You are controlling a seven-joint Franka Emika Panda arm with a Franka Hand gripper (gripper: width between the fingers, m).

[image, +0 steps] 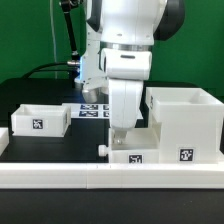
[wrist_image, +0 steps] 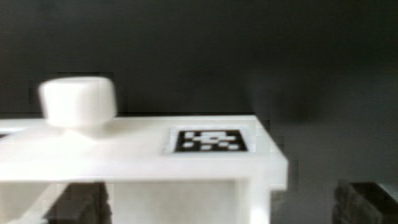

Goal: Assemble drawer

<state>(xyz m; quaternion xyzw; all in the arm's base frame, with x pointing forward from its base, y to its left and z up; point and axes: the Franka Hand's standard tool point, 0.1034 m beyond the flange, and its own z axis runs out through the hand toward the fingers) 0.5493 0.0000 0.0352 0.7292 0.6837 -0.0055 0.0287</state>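
The drawer's tall white case [image: 186, 118] stands at the exterior view's right, with a tag low on its front. One small tray [image: 40, 119] sits at the left. The second tray [image: 135, 156] lies at the front beside the case, with a round knob [image: 103, 149] on its face. My gripper [image: 121, 138] hangs straight down over this tray. In the wrist view the tray's front [wrist_image: 143, 155] with its tag [wrist_image: 214, 140] and the knob [wrist_image: 77, 100] is at the lower left. My gripper [wrist_image: 222, 207] is open, its dark fingertips [wrist_image: 80, 205] apart on either side of the tray wall.
A long low white rail [image: 60, 176] runs along the table's front edge, just before the tray. The marker board [image: 92, 110] lies flat behind the arm. A black cable hangs at the back left.
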